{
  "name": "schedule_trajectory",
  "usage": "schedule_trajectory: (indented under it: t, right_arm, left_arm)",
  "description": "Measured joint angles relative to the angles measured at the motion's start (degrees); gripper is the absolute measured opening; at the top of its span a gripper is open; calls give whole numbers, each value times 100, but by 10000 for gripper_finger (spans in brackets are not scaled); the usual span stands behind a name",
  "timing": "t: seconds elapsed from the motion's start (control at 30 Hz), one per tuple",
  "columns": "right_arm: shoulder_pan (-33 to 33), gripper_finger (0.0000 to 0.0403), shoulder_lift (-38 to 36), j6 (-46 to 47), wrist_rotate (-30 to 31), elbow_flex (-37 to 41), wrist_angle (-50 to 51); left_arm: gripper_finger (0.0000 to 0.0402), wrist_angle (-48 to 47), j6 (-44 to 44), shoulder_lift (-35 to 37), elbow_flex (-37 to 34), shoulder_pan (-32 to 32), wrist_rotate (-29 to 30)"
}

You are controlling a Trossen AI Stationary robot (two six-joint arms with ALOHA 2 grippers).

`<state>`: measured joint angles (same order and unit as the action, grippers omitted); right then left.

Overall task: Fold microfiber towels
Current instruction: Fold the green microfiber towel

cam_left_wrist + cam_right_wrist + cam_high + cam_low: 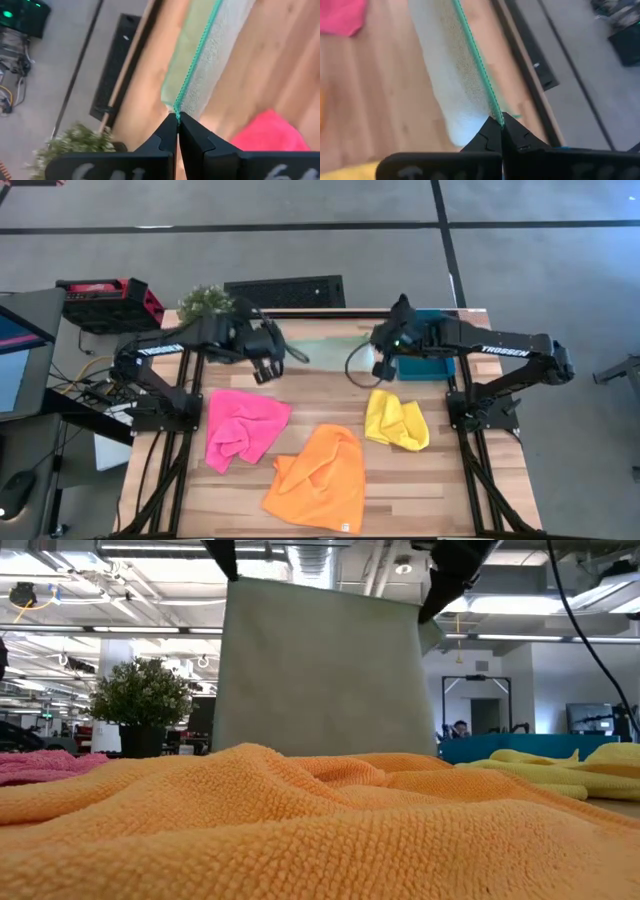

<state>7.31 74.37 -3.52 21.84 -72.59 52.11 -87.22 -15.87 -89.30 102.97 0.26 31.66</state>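
Observation:
The sage green towel (320, 670) hangs as a flat sheet between my two grippers over the table's far middle; from above it shows edge-on (335, 338). Its lower edge is hidden behind the orange towel in the low view. My left gripper (177, 117) and my right gripper (501, 122) are each shut on an upper corner. The pink towel (245, 425), the orange towel (320, 475) and the yellow towel (395, 420) lie crumpled on the table's near half. My left gripper pinches the green towel's upper corner (176, 107) at its stitched edge between its two fingertips, slanting in from above and the table's left. The hem runs straight away from the fingers. My right gripper pinches the other upper corner (496, 114) at the stitched edge between its fingertips, slanting in from above and the table's right. The towel hangs below both, its top edge drawn nearly straight.
The teal bin (430, 365) stands at the table's far right, under my right arm. A potted plant (205, 300) sits at the far edge, and a dark panel lies on the floor beyond it. Bare wood shows between the hanging towel and the three lying towels.

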Motion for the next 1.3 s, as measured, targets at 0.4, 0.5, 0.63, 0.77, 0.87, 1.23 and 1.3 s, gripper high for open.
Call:
schedule_trajectory:
  t: [0.4, 0.5, 0.63, 0.77, 0.87, 1.23, 1.3]
  right_arm:
    - [-1383, 6, 0, 1263, -556, 850, 57]
    - [-1724, 6, -1, 1556, -573, 1035, -68]
    - [-2106, 6, -2, 1962, -797, 1279, -271]
    - [-2390, 6, 0, 2319, -846, 1685, -718]
    - [-2508, 6, 0, 2586, -846, 1960, -1035]
    - [-2302, 6, -2, 2658, -689, 2519, -1710]
    - [-2109, 6, -2, 2499, -565, 2524, -1711]
  left_arm:
    - [0, 902, -1011, 2, -1662, -1191, -985]
    - [0, 1136, -1286, 2, -1958, -1430, -1135]
    - [0, 1704, -1542, 2, -2380, -1694, -1472]
    - [0, 2348, -1731, 4, -2875, -1892, -1696]
    - [0, 2755, -1833, 4, -3213, -1985, -1758]
    - [0, 3534, -1974, 6, -3787, -1899, -1691]
    - [0, 3543, -2072, 6, -3854, -1764, -1588]
